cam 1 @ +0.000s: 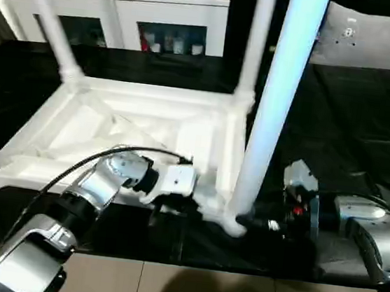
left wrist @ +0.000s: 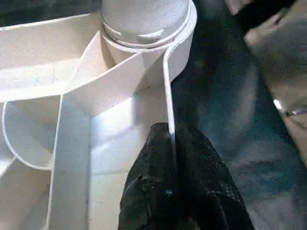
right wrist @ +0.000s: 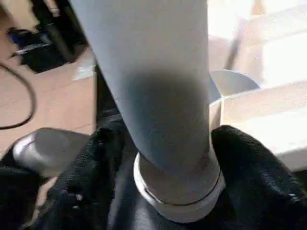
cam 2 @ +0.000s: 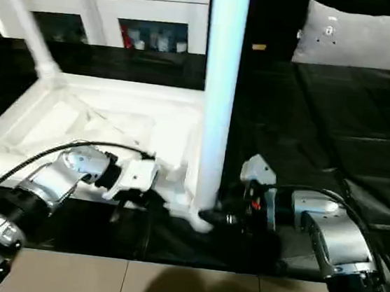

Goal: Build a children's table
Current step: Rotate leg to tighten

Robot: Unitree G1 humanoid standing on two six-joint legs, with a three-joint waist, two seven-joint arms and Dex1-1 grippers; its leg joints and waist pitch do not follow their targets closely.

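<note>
Table top (cam 1: pixel 133 135): lying upside down on the black work surface (cam 1: pixel 367 123), ribbed underside up, legs standing in its far corners.
Near-right leg (cam 1: pixel 277 106): upright in the round corner socket (left wrist: pixel 144 28) closest to the right arm.
Right gripper (right wrist: pixel 163 158): fingers either side of the leg's base collar, clamped around it.
Left gripper (left wrist: pixel 175 143): fingers pressed together, pinching the thin rim wall of the top beside the socket.
Step in hand, judged: seating the leg; best done by holding the rim steady and keeping the tube plumb while pushing down.
Head views: whole layout, both arms, white cabinet (cam 1: pixel 126 11) behind.
Wrist views: contact detail at rim and collar.
</note>
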